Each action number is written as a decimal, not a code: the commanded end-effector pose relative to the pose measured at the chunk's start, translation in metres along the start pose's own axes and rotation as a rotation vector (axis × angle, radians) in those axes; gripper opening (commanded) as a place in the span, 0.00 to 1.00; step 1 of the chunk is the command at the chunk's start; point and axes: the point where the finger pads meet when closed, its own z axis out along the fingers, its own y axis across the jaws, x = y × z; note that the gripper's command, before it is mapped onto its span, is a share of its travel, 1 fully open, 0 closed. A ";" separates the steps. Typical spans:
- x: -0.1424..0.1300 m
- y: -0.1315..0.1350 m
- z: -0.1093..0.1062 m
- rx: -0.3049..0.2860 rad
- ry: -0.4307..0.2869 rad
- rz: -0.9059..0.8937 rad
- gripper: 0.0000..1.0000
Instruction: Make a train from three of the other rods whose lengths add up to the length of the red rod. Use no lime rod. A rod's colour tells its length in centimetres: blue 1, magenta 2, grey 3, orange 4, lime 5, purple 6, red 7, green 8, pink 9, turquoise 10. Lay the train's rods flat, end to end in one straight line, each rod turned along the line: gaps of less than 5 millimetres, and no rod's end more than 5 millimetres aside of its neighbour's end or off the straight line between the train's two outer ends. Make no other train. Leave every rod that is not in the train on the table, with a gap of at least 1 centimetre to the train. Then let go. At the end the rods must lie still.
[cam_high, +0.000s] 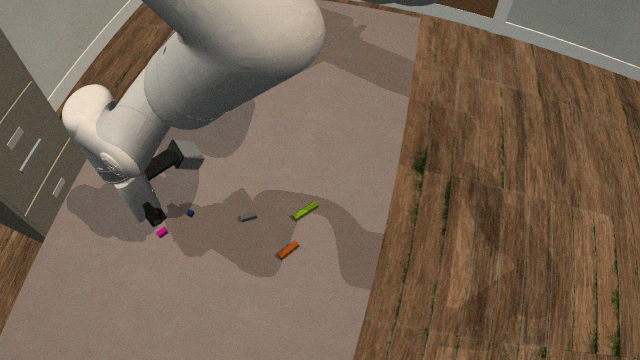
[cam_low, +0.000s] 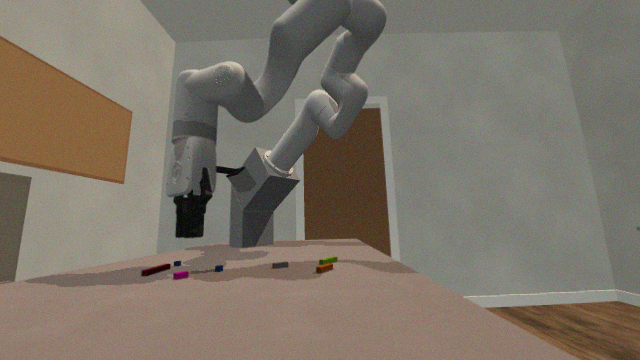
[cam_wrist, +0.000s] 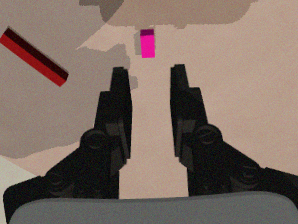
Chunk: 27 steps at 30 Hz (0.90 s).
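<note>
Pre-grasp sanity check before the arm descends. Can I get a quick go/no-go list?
1. Black two-finger gripper empty: ok. It is part-open with nothing between the fingers.
2. Short magenta rod centred on the finger gap: ok in the wrist view.
3. Gap wider than the magenta rod: ok.
4. Height for closing: not ok. The exterior view shows the gripper well above the tan table top.
5. Long red rod out of the fingers' way: ok, it lies off to one side.
6. Other train pieces free: ok. The small blue rod and the orange rod lie flat and apart.
</note>
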 end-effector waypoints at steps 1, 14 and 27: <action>-0.002 -0.001 -0.002 0.001 -0.004 0.001 0.24; -0.002 -0.001 -0.001 0.001 -0.004 0.000 0.24; -0.002 -0.001 0.011 0.001 -0.004 0.000 0.24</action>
